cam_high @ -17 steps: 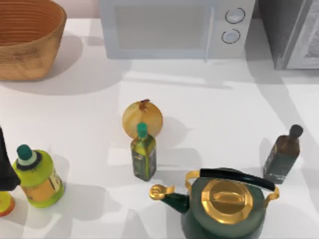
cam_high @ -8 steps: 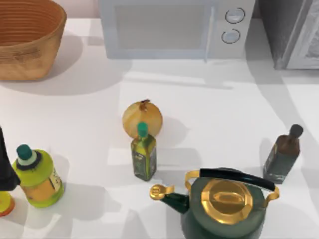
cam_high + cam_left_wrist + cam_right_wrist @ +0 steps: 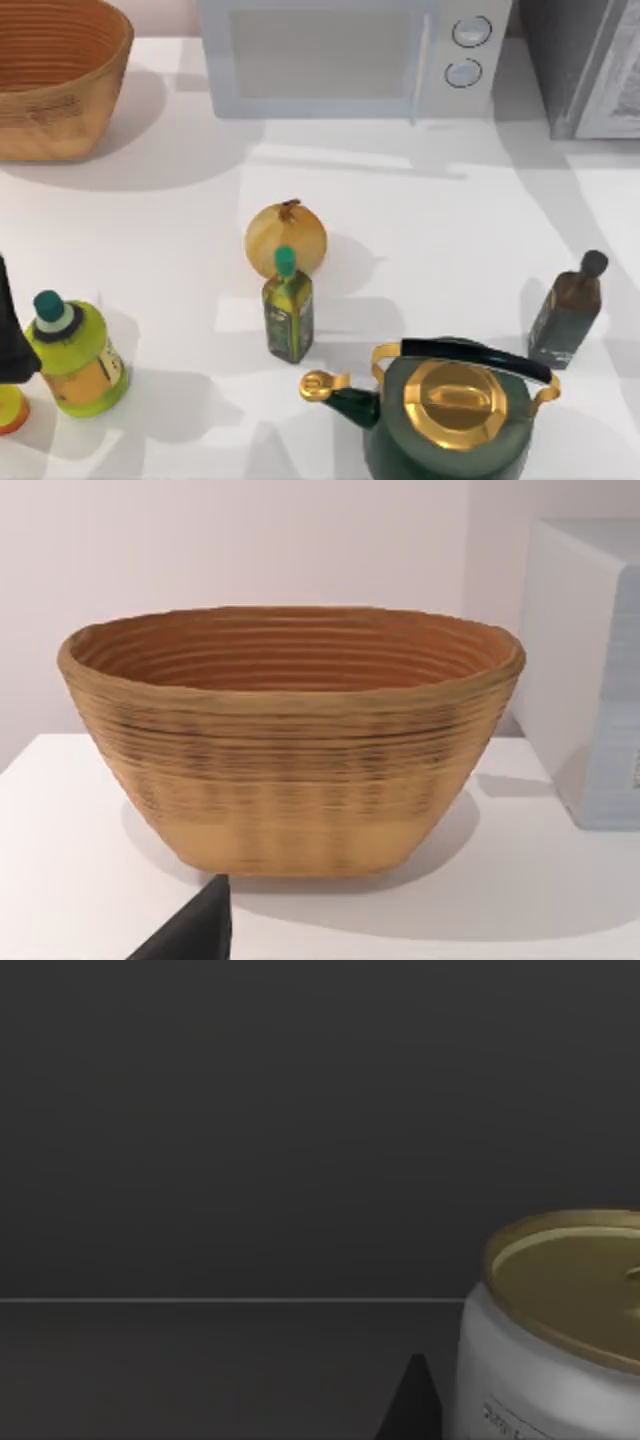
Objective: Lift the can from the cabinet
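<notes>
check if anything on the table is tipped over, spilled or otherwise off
Nothing stands out. The olive oil bottle, dark bottle, yellow-green bottle and kettle stand upright, the onion rests beside the oil bottle, and no spill shows. The can sits upright on a dark shelf.

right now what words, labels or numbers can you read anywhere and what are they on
None can be read outright.
can: dark print low on its white side, too blurred to read.
yellow-green bottle: orange label, no legible text.
olive oil bottle: label too small to read.
dark brown bottle: label too small to read.
microwave: two dials, no readable markings.
</notes>
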`<move>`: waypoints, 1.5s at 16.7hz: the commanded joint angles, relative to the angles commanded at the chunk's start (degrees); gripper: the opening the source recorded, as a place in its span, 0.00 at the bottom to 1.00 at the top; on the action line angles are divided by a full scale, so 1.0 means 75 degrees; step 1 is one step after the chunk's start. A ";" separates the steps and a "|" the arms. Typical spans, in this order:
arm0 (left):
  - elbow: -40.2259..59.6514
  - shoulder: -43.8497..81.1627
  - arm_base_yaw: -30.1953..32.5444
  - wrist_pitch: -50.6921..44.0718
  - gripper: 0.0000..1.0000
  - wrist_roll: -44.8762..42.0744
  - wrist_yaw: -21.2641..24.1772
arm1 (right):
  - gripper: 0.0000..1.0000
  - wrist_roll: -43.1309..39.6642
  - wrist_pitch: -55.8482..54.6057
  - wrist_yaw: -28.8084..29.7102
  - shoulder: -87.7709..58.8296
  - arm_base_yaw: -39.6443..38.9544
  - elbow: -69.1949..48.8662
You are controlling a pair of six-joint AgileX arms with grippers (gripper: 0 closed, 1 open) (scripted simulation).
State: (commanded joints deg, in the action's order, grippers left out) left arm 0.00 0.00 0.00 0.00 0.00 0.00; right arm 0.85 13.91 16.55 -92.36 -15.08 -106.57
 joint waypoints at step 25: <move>0.0000 0.0000 0.0000 0.0000 1.00 0.0000 0.0000 | 0.00 0.0001 0.3001 0.2293 0.2998 -0.2335 0.0008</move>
State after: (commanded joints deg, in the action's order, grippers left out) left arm 0.00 0.00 0.00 0.00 0.00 0.00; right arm 0.86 36.42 33.74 -69.88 -32.60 -106.51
